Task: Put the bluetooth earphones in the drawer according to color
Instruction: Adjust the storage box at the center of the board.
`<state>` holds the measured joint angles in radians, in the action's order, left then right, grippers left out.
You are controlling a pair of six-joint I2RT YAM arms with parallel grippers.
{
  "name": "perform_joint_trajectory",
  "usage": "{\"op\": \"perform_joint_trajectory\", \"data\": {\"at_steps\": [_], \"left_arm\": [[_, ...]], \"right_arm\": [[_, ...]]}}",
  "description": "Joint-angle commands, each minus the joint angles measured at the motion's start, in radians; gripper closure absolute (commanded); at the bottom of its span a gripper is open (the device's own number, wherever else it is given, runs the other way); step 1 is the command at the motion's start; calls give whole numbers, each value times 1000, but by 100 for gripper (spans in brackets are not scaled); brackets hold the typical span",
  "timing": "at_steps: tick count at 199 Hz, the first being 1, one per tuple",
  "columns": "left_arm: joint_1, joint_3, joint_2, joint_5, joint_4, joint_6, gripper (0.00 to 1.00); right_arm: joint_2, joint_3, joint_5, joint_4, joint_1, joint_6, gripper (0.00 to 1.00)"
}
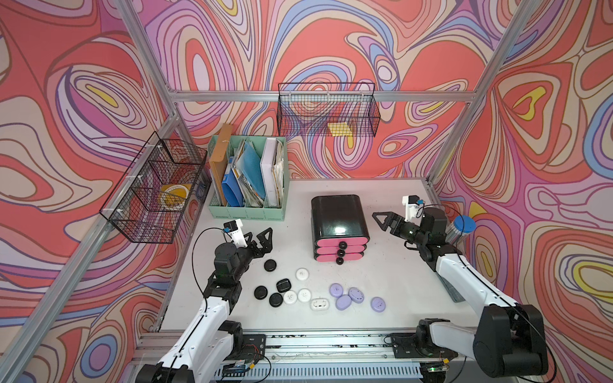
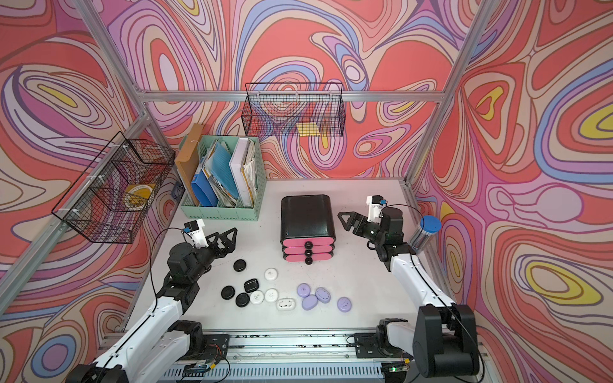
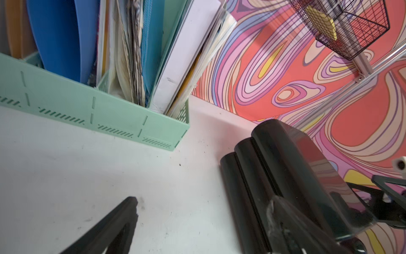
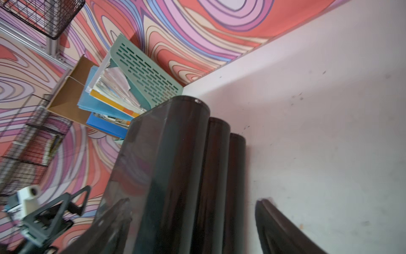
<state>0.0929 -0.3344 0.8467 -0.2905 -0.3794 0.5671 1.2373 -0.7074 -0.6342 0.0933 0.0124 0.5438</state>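
From my station I see the drawer [image 1: 339,225], a glossy black cabinet with three pink fronts and black ball knobs, standing near the middle of the white surface [image 1: 398,282], its fronts facing the arms' bases. All three fronts look pushed in, though the steep angle makes that hard to confirm. The bluetooth earphones lie loose on the surface in front of it, none inside. The black bluetooth earphones [image 1: 276,299] are towards the left arm, the white bluetooth earphones [image 1: 304,294] are beside them, and the purple bluetooth earphones [image 1: 344,302] are clustered further towards the right arm. My left end effector [image 1: 260,237] hangs above the surface between the mint-green file organizer [image 1: 247,212] and the black cases, its jaws spread wide and empty. The right end effector [image 1: 379,220] sits just beside the cabinet's right flank, tips pointing at it (in the right wrist view the cabinet's dark side fills the space between the fingers). Its jaws are apart and hold nothing. Both arms are clear of the earphones.
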Motion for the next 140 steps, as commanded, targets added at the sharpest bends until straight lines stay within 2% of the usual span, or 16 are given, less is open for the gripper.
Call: {"op": "perform_joint_trajectory", "data": {"at_steps": [1,38,54,84,121,140], "left_arm": [[5,-64,4,-126,58,-24,1],[5,-65,18,-196,49,-57,1],[5,-52,35,-170,40,-12,1],[4,4,96,-202,-122,81,1],[5,-33,223,-287,-181,111,1],[5,-30,261,-298,-225,129,1]], "right_arm": [[40,-11,-157,8,34,52,15],[137,-94,-119,-54,106,50,24],[188,-137,-109,-56,132,53,30],[319,-248,-132,-33,166,64,44],[465,-385,-144,-7,193,90,44],[453,-425,-37,-105,193,57,39]]}}
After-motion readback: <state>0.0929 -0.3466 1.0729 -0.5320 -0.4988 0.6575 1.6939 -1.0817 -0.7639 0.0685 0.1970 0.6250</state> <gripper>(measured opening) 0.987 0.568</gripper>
